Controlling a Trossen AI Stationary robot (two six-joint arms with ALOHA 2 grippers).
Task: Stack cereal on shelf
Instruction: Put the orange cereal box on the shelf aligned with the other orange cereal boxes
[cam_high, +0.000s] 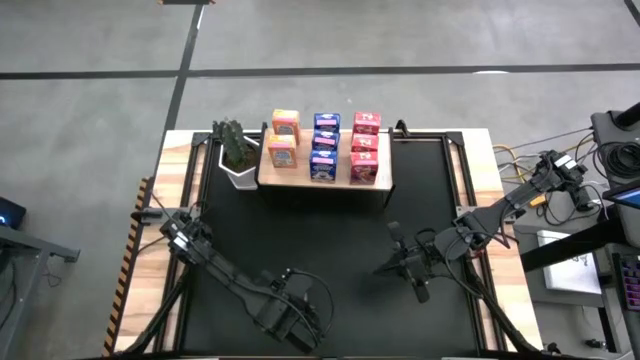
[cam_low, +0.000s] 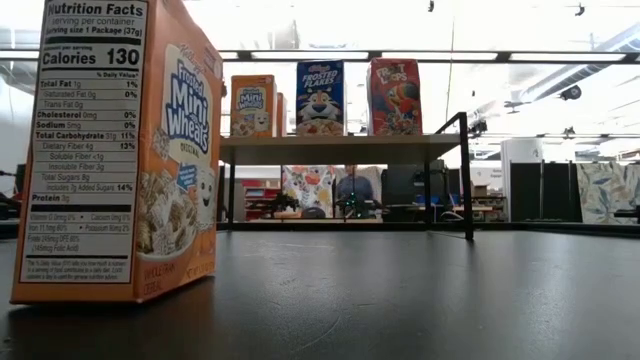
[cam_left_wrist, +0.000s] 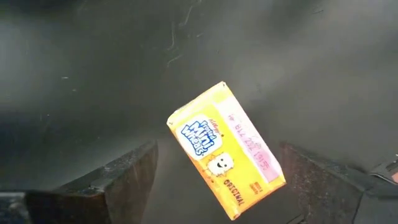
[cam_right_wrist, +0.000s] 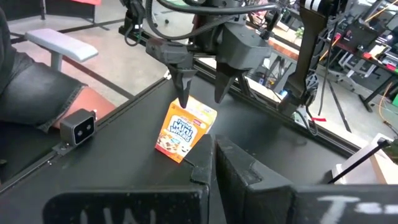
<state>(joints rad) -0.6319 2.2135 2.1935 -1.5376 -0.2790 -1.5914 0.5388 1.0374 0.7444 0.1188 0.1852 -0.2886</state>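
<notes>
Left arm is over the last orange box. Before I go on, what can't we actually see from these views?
- High view: orange box hidden under the left gripper.
- Low view: orange box cut off by the top edge; no gripper shows.
- Shelf: prints too small from above; low view hides the rear boxes.
- Right gripper: jaws shut, nothing visibly held.

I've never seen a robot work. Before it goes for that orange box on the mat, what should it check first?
1. Left claw open: ok.
2. Orange box standing upright on the black mat: ok.
3. Claw lined up over the box's top: ok.
4. Fingers low enough to grip the box: cannot tell.
5. Free spot on the shelf in front of the two orange boxes already there: ok.
6. Right claw shut and off to the side: ok.
</notes>
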